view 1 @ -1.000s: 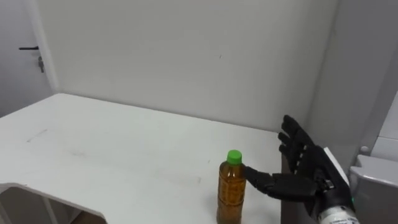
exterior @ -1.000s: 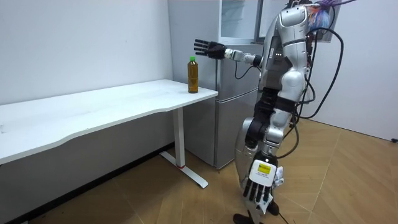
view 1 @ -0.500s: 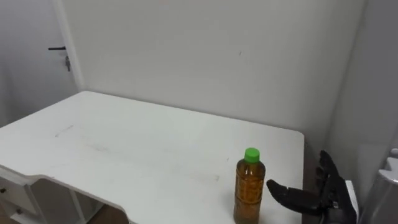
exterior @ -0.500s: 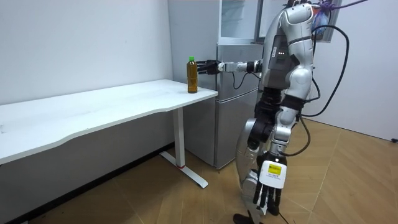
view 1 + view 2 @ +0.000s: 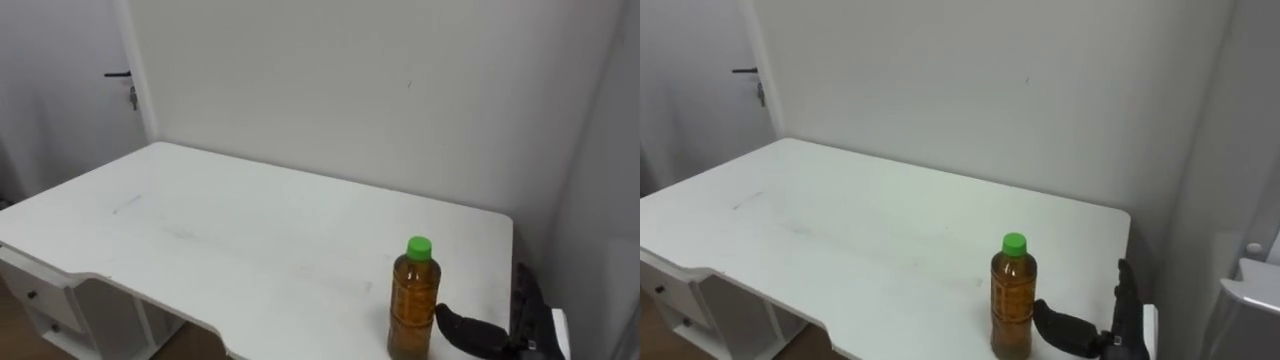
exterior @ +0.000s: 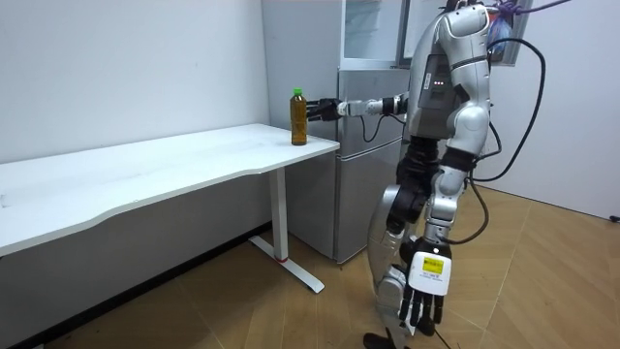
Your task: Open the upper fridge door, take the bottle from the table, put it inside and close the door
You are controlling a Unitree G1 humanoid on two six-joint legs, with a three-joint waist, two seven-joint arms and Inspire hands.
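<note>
Amber green-capped plastic bottle awaits grasping; black right hand, fingers straight, at its 3 o'clock, should probably close next.

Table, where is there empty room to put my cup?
Nearly all the table is bare, from the wall to the front edge, left of the bottle. Only the right front corner is crowded: the bottle stands there with the right hand beside it.

Premises were a bare indoor room, part office, part kitchen: a plain white desk against blank white walls, a grey fridge at its right end, wood-pattern floor, a door far left.
</note>
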